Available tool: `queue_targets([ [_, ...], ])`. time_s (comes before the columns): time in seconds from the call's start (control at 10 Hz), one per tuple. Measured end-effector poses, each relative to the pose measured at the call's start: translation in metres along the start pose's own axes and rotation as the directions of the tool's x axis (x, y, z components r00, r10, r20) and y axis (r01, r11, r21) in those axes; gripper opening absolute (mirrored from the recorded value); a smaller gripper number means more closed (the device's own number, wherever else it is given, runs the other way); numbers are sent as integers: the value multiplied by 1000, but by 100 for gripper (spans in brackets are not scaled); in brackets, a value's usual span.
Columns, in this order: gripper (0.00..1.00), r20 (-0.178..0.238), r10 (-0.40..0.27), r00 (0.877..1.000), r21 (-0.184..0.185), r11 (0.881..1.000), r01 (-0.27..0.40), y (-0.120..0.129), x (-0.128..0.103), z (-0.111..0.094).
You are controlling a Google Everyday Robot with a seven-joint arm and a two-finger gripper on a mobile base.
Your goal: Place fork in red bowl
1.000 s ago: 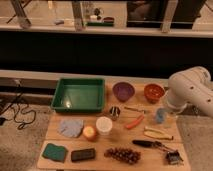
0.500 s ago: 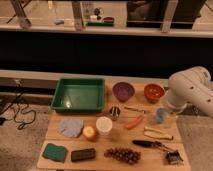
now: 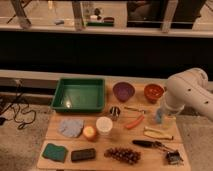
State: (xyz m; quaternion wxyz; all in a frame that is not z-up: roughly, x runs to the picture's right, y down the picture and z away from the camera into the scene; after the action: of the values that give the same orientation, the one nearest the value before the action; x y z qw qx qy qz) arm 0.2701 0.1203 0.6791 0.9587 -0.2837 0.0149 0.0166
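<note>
The fork (image 3: 136, 109) is a thin pale utensil lying flat on the wooden table, just in front of the purple bowl (image 3: 123, 91). Beside that bowl to the right, at the back of the table, stands the round orange-red bowl (image 3: 153, 92), apparently empty. My white arm (image 3: 189, 91) comes in from the right. Its gripper (image 3: 161, 116) hangs over the table's right side, in front of the red bowl and to the right of the fork. It is open and holds nothing.
A green tray (image 3: 80, 95) sits at the back left. An orange carrot (image 3: 134, 122), a yellow banana (image 3: 157, 133), a black-handled utensil (image 3: 147, 144), grapes (image 3: 122, 155), a white cup (image 3: 104, 125), a small can (image 3: 115, 111), a cloth (image 3: 71, 127) and sponges fill the front.
</note>
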Motion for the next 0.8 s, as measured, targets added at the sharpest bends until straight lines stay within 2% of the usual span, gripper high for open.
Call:
queue_targets([
  [0.2, 80, 21, -33, 999, -9, 999, 33, 1, -22, 2],
  [0.4, 80, 66, -77, 995, -18, 997, 78, -5, -45, 9],
  [0.8, 80, 146, -103, 984, -29, 994, 108, -31, -57, 28],
])
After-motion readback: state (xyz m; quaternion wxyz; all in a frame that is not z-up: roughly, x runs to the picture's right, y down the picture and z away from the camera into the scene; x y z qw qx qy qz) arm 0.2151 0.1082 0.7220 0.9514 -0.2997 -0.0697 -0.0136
